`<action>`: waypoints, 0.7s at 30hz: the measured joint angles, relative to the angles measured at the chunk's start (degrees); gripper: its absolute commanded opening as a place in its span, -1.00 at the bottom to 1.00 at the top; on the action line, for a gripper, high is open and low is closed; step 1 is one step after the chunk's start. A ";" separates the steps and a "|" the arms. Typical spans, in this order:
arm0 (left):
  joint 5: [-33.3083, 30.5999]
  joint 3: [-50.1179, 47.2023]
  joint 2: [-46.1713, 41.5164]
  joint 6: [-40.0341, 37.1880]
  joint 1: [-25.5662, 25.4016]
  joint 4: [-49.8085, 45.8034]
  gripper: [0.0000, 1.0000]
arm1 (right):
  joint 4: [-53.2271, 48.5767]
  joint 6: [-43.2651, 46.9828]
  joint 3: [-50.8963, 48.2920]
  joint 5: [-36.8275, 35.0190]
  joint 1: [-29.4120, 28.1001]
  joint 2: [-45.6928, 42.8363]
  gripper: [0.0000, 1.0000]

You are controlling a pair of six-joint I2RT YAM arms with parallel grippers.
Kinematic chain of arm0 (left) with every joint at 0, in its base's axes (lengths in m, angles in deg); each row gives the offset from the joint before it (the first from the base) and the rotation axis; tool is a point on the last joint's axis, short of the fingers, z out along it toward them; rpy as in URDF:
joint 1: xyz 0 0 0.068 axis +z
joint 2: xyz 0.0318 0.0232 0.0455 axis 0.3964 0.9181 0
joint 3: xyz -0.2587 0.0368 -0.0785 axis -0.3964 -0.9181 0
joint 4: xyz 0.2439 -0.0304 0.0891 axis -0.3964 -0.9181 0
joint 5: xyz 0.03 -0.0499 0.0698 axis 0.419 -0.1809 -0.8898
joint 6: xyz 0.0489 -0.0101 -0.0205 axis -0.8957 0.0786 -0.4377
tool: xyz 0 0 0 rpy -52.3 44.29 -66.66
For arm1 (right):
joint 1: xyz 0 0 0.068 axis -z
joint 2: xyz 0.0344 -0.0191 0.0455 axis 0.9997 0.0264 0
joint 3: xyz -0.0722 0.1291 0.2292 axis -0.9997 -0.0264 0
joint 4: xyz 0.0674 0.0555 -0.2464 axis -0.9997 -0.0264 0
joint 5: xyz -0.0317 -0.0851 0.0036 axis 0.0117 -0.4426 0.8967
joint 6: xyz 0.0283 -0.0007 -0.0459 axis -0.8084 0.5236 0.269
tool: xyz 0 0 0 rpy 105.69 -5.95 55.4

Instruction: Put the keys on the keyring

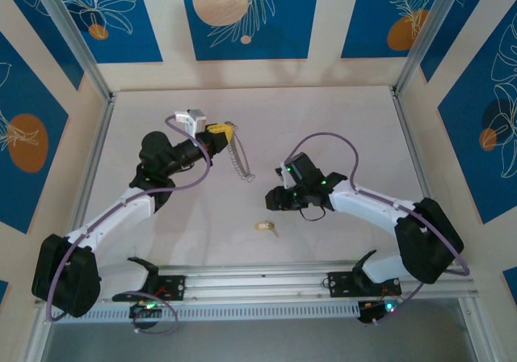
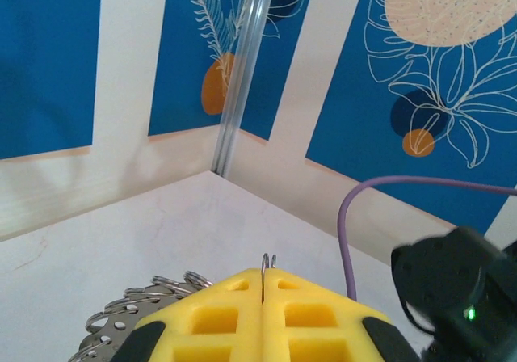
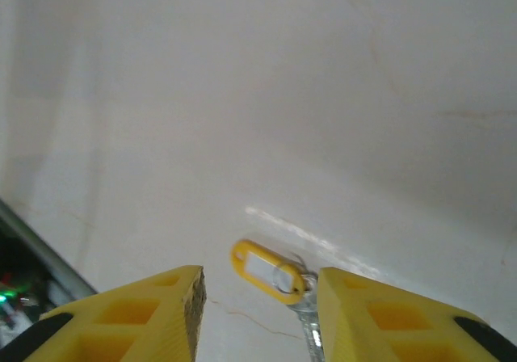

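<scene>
Top view, left claw (image 1: 220, 129): yellow tips clamped on the far end of the keyring (image 1: 239, 162), over the far left of the bench (image 1: 347, 119).
Top view, keyring: edge-on, a chain-like silvery strip running from the claw toward the near side.
Top view, keys (image 1: 265, 227): a small pale-yellow piece with a whitish end, flat on the bench near the front middle, apart from the keyring.
Top view, right claw (image 1: 273, 199): dark, just beyond the keys.
Left wrist, left claw (image 2: 265, 285): yellow fingers (image 2: 218, 317) pressed together, with a thin doubled wire pinched in the seam.
Left wrist, keyring (image 2: 133, 309): a fan of small silvery rings and plates at the claw's lower left.
Left wrist, walls: blue panels with white leaf outlines and orange discs.
Right wrist, right claw (image 3: 260, 297): yellow fingers (image 3: 161, 309) apart above the bench.
Right wrist, keys (image 3: 260, 267): a yellow oval tag with a white label window, joined by a small split ring to a silvery blade, lying on the bench in the gap between the fingers.
Right wrist, label: too blurred to read.
</scene>
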 measured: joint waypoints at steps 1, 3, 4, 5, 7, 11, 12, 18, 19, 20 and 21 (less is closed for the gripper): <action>-0.31 -0.35 -0.11 0.02 0.00 0.31 -1.00 | -0.35 0.24 0.09 -0.90 -0.72 0.90 -0.17; -0.72 -1.14 -0.17 0.15 0.00 0.85 -1.00 | -0.96 0.66 0.20 -2.93 -2.82 2.99 -0.18; -0.94 -1.40 -0.17 0.17 0.00 0.87 -1.00 | -1.18 0.85 0.33 -3.67 -3.74 3.82 -0.19; -1.14 -1.64 -0.17 0.17 0.00 0.85 -1.00 | -1.60 0.87 0.59 -4.55 -4.94 4.87 -0.20; -1.38 -1.92 -0.17 0.17 0.00 0.85 -1.00 | -2.10 1.09 1.46 -6.21 -7.28 6.91 -0.23; -1.62 -1.99 -0.20 0.15 0.00 0.90 -1.00 | -3.02 1.36 3.93 -9.18 -10.62 10.73 -0.28; -1.68 -1.99 -0.17 0.15 0.00 0.90 -1.00 | -3.26 1.49 4.61 -9.92 -11.19 11.61 -0.29; -1.73 -1.99 -0.17 0.15 0.00 1.03 -1.00 | -4.90 1.97 6.62 -13.40 -12.39 13.86 -0.38; -1.73 -1.99 -0.17 0.15 0.00 1.09 -1.00 | -5.16 2.16 6.67 -13.90 -12.41 13.86 -0.40; -1.73 -1.99 -0.17 0.15 0.00 1.18 -1.00 | -5.40 2.19 6.71 -14.21 -12.44 13.88 -0.42; -1.70 -1.99 -0.17 0.15 0.00 1.20 -1.00 | -5.79 2.32 6.73 -14.56 -12.44 13.88 -0.45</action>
